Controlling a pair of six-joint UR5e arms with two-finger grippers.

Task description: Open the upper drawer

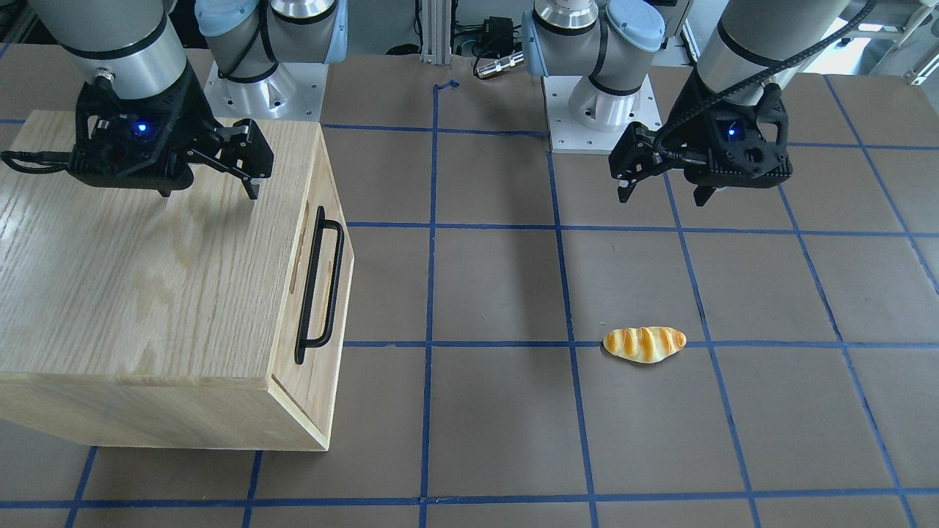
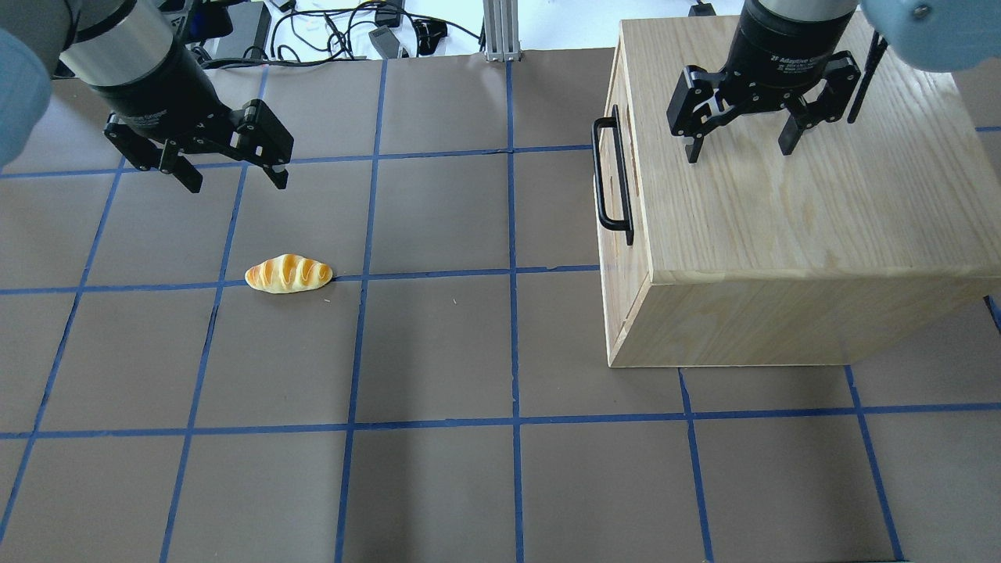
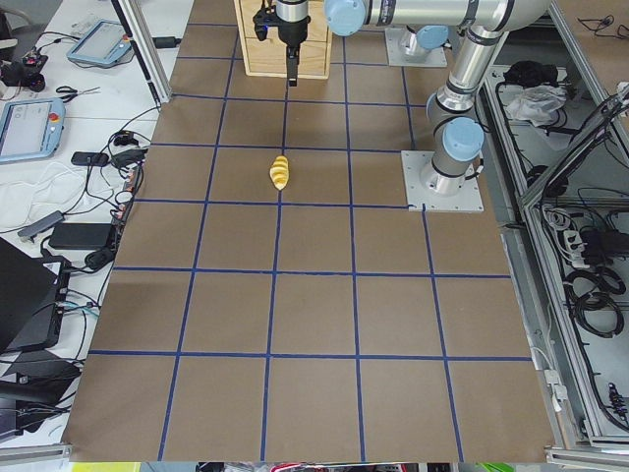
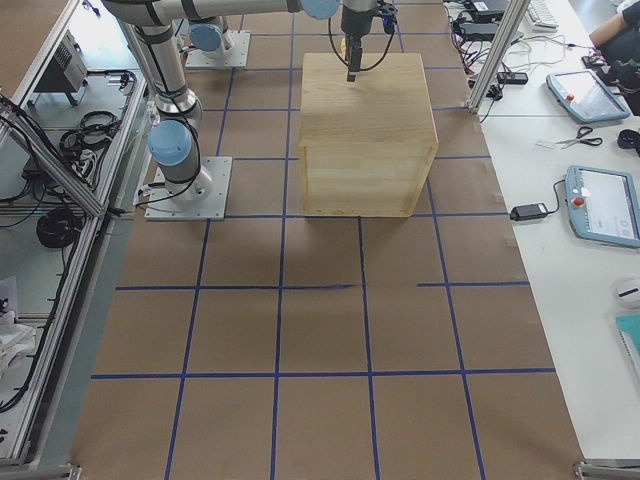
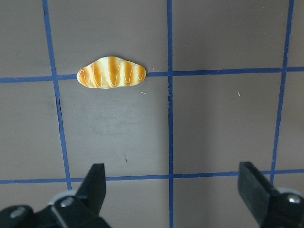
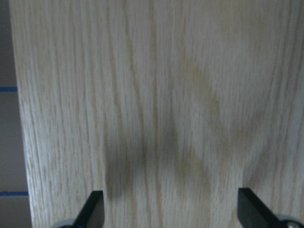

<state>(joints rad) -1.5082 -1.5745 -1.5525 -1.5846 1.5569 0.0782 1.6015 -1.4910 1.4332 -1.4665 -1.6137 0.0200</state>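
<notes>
The only readable text is white lettering (image 2: pixel 784 59), "2F Adaptive" and then a word too blurred to read, on the black body of the right gripper (image 2: pixel 739 150), above the far cabinet top.

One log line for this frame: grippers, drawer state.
phase: pre-approach | right gripper: open, above cabinet top, off handle | left gripper: open, hovering near bread roll | upper drawer: closed

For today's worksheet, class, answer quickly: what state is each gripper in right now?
Left gripper: open, holding nothing.
Right gripper: open, holding nothing, above the cabinet.
</notes>
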